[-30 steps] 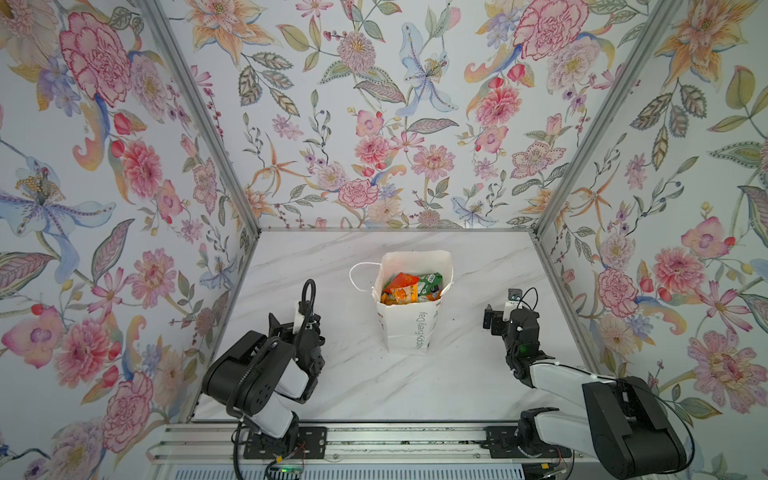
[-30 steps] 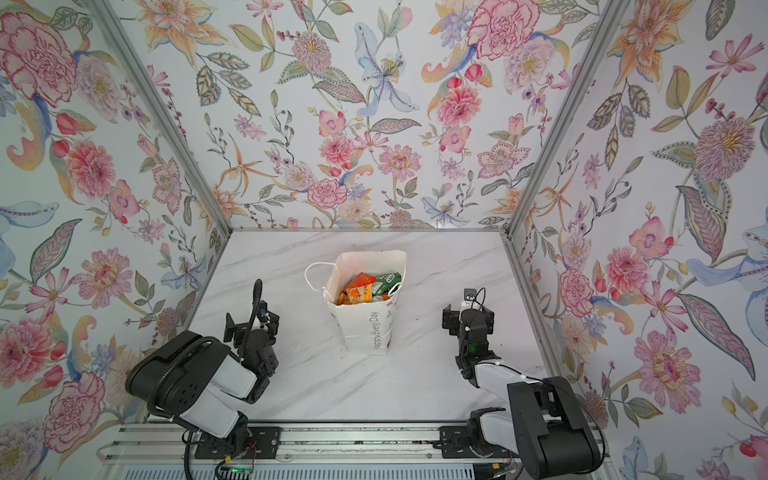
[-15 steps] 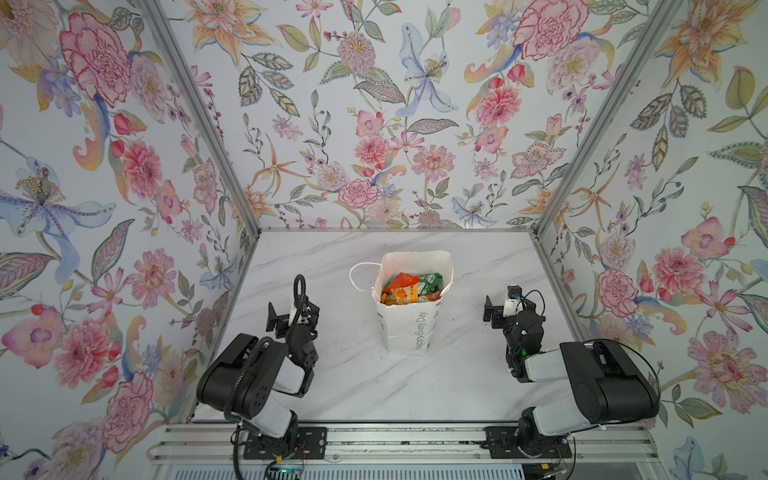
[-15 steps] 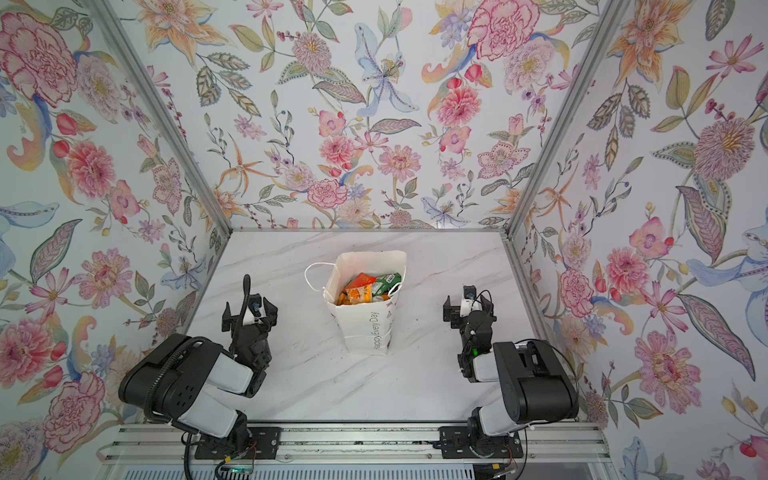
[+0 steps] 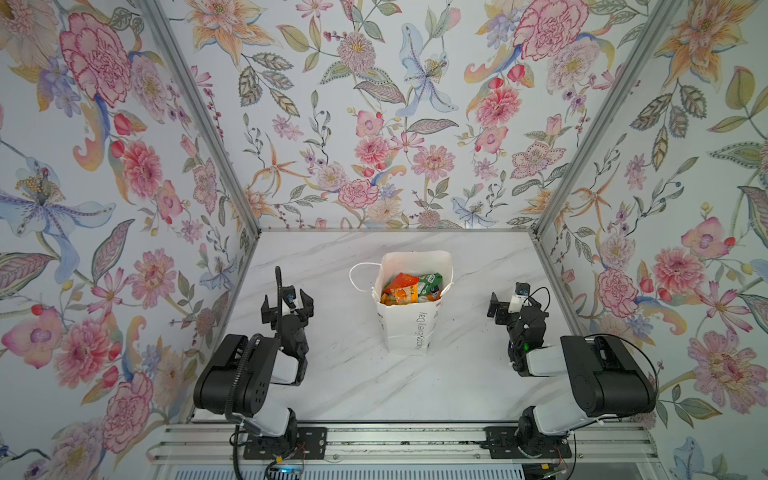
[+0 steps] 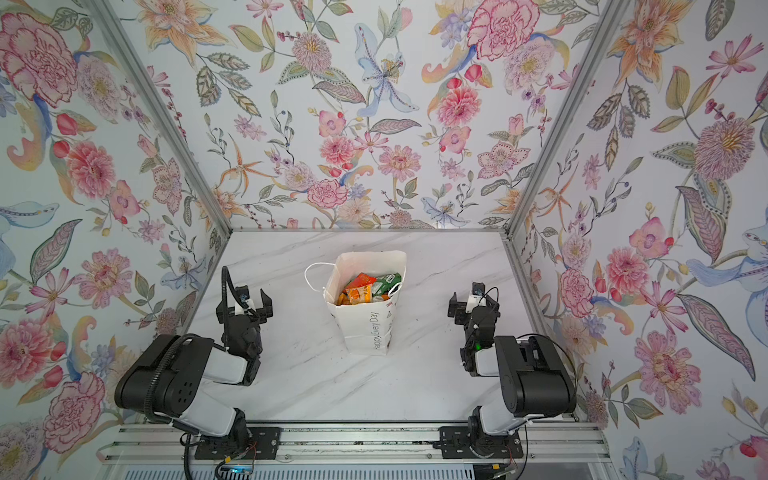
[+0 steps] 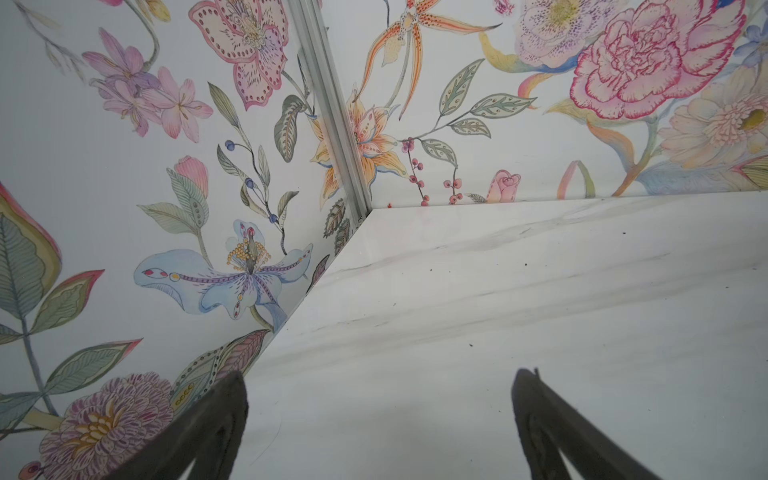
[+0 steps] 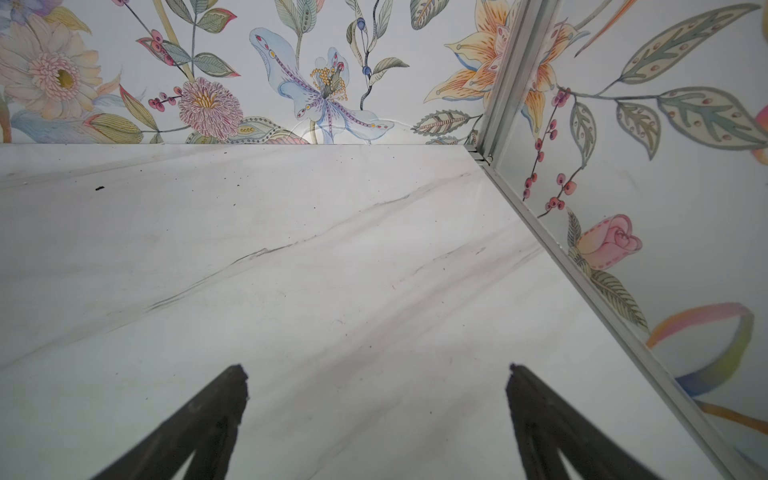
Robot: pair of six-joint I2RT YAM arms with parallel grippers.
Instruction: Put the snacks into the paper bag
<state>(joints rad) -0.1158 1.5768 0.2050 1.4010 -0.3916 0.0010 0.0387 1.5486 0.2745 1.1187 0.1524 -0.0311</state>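
Packing looks done: crinkly colourful snack packets (image 5: 409, 286) sit inside the upright white paper carrier bag (image 5: 409, 332).
Left gripper (image 7: 381, 378) and right gripper (image 8: 377, 374) gape wide, empty, either side of it; no further pick seems needed.

paper bag (image 5: 411, 332), "happy every day" lettering

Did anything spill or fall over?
Nothing spilled. The white paper carrier bag stands upright on the white marble table with the colourful snack packets inside. Only tiny dark specks dot the table.
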